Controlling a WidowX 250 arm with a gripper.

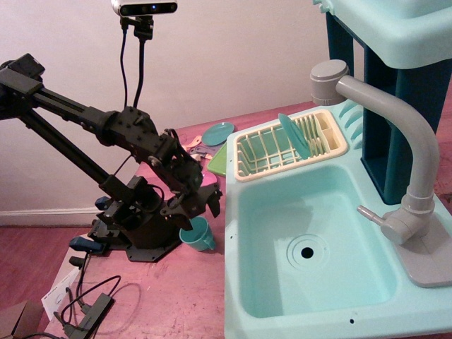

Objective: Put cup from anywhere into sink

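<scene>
The small teal cup [200, 235] lies tilted on the red table just left of the sink's front-left edge, its mouth facing up-left. The pale aqua sink [311, 247] fills the right half, with a round drain hole and a grey faucet [402, 148]. My black gripper [196, 207] hangs directly above the cup, fingers pointing down and spread apart, almost at the cup's rim. It holds nothing.
A cream dish rack [289, 145] with an upright teal plate [291, 134] stands behind the basin. A flat teal plate [217, 133], a green piece [219, 163] and a pink plate part-hidden by the arm lie on the table. The arm's black base [138, 226] stands at the left.
</scene>
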